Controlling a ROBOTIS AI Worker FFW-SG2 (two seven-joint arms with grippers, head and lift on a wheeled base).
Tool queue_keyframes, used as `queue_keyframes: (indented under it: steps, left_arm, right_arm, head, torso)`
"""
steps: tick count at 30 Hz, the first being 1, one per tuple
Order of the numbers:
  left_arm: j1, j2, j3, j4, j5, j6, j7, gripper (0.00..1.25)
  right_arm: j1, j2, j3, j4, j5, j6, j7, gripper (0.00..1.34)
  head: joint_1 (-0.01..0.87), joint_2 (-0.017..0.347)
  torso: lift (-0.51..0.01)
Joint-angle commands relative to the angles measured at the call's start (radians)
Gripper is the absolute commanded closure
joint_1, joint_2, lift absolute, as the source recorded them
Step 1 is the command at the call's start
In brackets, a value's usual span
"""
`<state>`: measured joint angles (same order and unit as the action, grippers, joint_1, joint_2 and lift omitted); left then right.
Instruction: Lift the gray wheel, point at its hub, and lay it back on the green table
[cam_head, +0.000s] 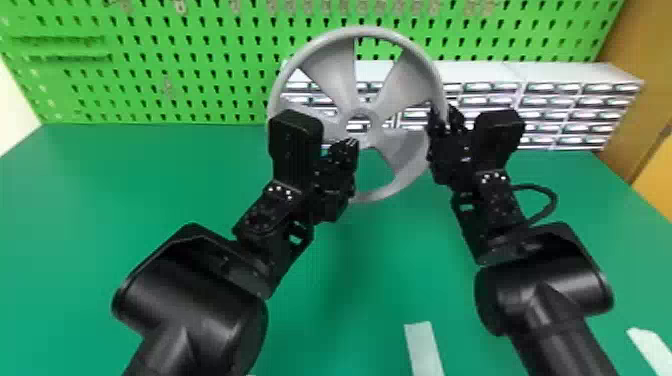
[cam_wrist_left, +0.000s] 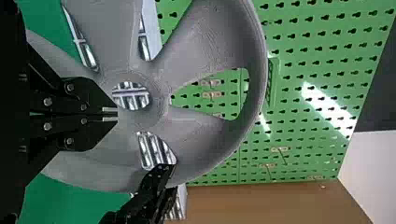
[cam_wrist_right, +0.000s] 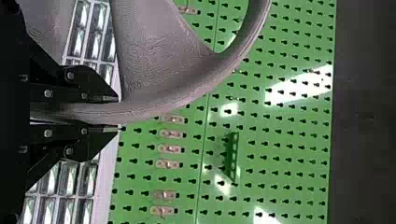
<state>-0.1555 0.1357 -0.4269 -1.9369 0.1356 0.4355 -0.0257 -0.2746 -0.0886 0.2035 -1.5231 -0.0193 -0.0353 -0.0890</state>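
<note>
I hold wheel (cam_head: 330, 65) above surface (cam_head: 110, 200) with right gripper (cam_head: 444, 116), jaws pinching rim (cam_head: 356, 33). Left gripper (cam_head: 352, 145) sits near hub (cam_head: 373, 121), jaws pressed together.

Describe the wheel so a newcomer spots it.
Find the green pegboard behind the table. Before it, the right gripper holds a large gray wheel upright by its rim. Unlike the boxy white drawers behind, it is round with broad spokes.

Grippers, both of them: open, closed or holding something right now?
Left gripper: closed, nothing between its fingers, tips pointing at the gray wheel's hub.
Right gripper: closed on the gray wheel's rim.
</note>
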Motion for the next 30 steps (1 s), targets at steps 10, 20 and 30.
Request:
queue_keyframes:
  steps: [10, 20, 30]
  left_arm:
    - [-0.055, -0.018, -0.038, 0.061, -0.054, -0.006, 0.041, 1.2]
    - [-0.076, -0.027, -0.044, 0.082, -0.082, -0.006, 0.07, 1.19]
    - [-0.07, -0.031, -0.036, 0.087, -0.088, -0.006, 0.07, 1.19]
  right_arm:
    - [0.006, -0.002, 0.025, 0.003, -0.01, -0.003, 0.0, 1.22]
    - [0.006, -0.003, 0.031, 0.003, -0.011, -0.012, 0.0, 1.22]
    - [0.006, -0.007, 0.039, 0.003, -0.011, -0.015, 0.0, 1.22]
  head:
    - [0.692, 0.048]
    - [0.692, 0.048]
    - [0.692, 0.048]
  torso:
    - [-0.093]
    - [-0.093]
    - [-0.093]
